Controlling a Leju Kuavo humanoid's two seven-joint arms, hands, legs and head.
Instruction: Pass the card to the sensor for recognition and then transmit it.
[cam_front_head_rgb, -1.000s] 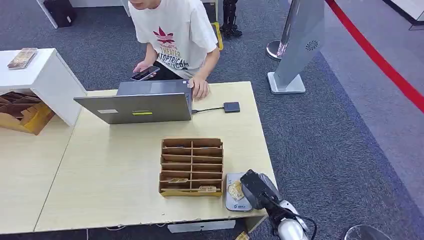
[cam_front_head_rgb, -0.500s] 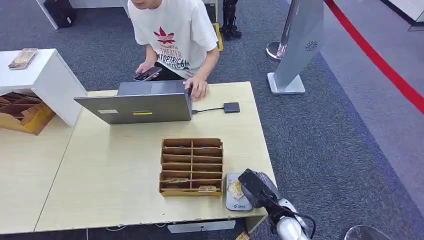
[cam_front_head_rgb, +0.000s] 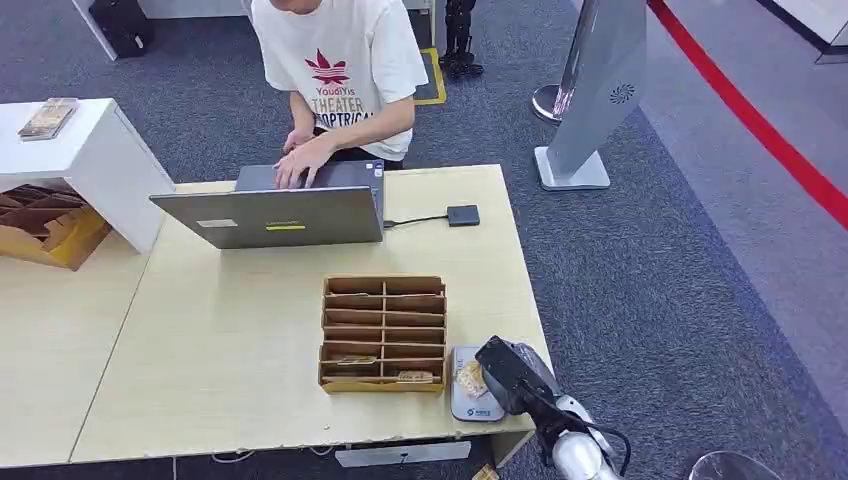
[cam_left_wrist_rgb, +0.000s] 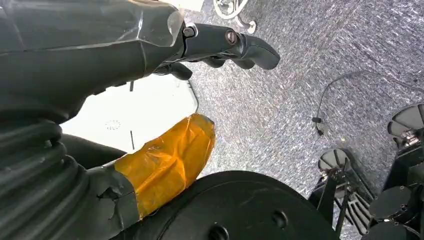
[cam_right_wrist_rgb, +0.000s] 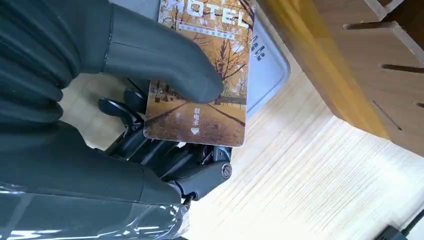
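Observation:
My right hand (cam_front_head_rgb: 508, 373) hovers at the table's front right corner and pinches a hotel card (cam_right_wrist_rgb: 207, 75) with an autumn-trees picture between thumb and fingers. The card (cam_front_head_rgb: 469, 379) lies over the flat grey-white card sensor (cam_front_head_rgb: 474, 404), just right of the wooden slot box (cam_front_head_rgb: 384, 333). Whether the card touches the sensor (cam_right_wrist_rgb: 267, 70) I cannot tell. My left hand (cam_left_wrist_rgb: 220, 45) hangs over grey carpet with its fingers open and nothing in them.
A person (cam_front_head_rgb: 340, 70) sits behind the table, typing on an open laptop (cam_front_head_rgb: 275, 212). A small black box (cam_front_head_rgb: 463, 214) is cabled to the laptop. Some slots of the wooden box hold cards. A white cabinet (cam_front_head_rgb: 75, 160) and cardboard stand at the left.
My right hand with the card has stayed still over the sensor. The person put away the phone and moved one hand onto the laptop keyboard.

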